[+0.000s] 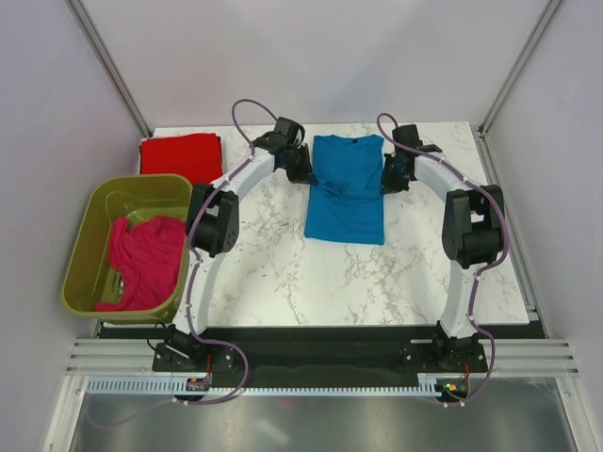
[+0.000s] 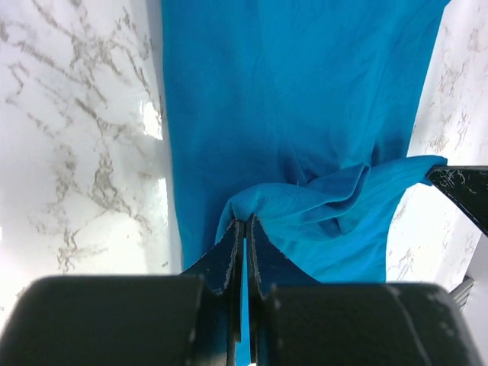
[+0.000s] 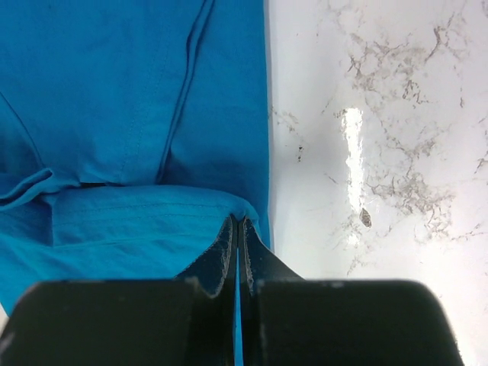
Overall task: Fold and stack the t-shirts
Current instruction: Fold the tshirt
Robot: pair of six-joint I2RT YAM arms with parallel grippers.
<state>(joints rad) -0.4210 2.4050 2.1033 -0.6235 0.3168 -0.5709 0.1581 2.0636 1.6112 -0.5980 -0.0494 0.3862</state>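
Step in hand: folding the blue shirt (image 1: 347,193). The left gripper (image 2: 244,225) is clamped shut on a bunched fold of blue cloth, which rises right at its fingertips and stretches off to its right. The right gripper (image 3: 237,223) is also fully closed, pinching the shirt's edge at its tips. The doubled-over cloth runs to its left and bare table (image 1: 283,273) lies to its right. The shirt lies flat between the two grippers, one side edge in each, body stretching away ahead of both wrist cameras. My read is that this is mid-fold: the sides are already folded in and both grippers are about to let go. Next move, I'd say, is to open both grippers and let go of the cloth. The red shirt (image 1: 181,155) is already folded, well out to the left of the left gripper, so that's likely the stack spot. The pink shirt (image 1: 146,259) sits crumpled in the green tub (image 1: 83,247), further left and nearer the arm bases, not yet done. Markings: no brand, label or print readable on any shirt, the tub or the grippers.
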